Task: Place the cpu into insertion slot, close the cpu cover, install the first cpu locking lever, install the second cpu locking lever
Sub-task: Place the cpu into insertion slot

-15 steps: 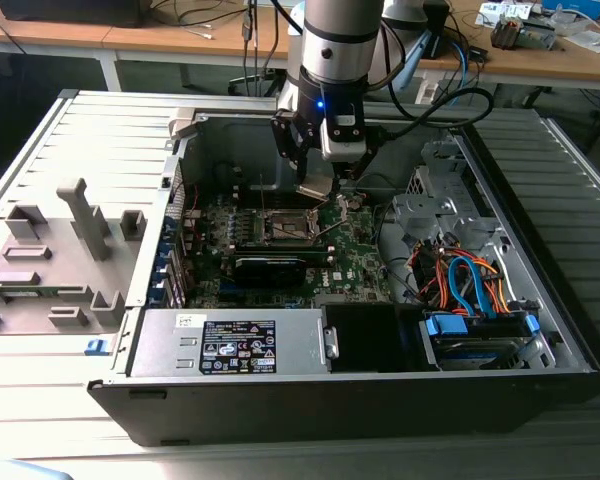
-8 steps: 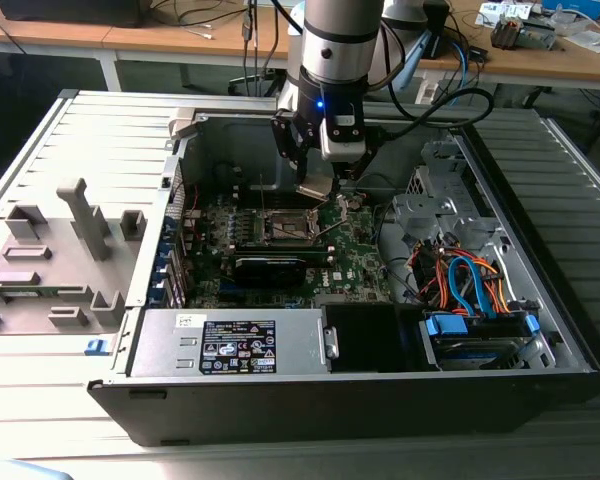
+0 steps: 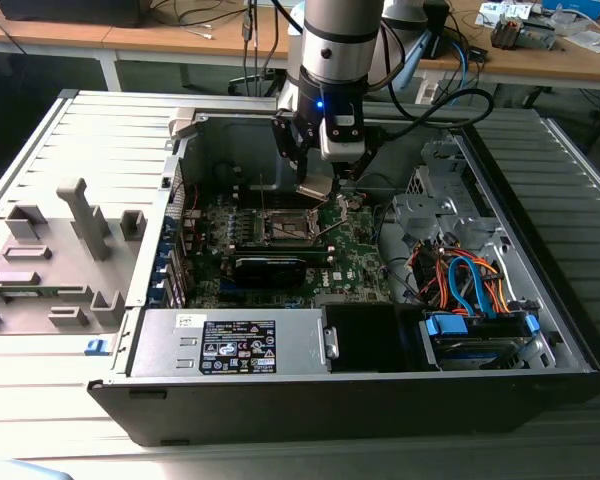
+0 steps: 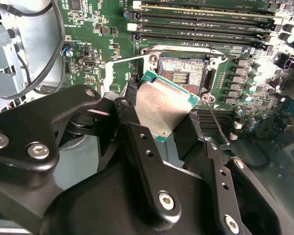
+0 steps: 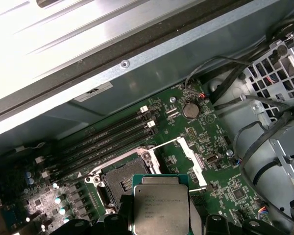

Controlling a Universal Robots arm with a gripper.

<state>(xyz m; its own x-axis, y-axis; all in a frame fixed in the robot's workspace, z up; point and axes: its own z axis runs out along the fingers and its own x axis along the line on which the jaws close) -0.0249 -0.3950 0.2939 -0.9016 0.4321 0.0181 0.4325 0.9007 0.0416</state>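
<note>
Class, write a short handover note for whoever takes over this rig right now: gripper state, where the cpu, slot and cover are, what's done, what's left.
Gripper: shut on the cpu, held tilted above the motherboard, near the insertion slot.
Insertion slot: empty, contacts bare.
Cpu cover: flipped open.
Done: cpu in hand at the slot.
Left: seat the cpu, close the cover, install both locking levers.

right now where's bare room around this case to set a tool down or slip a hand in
Bare: the ribbed surface on the exterior view's right of the case, and the dark bay between power supply and drive cage. Crowded: around the insertion slot, where the gripper holds the cpu.
</note>
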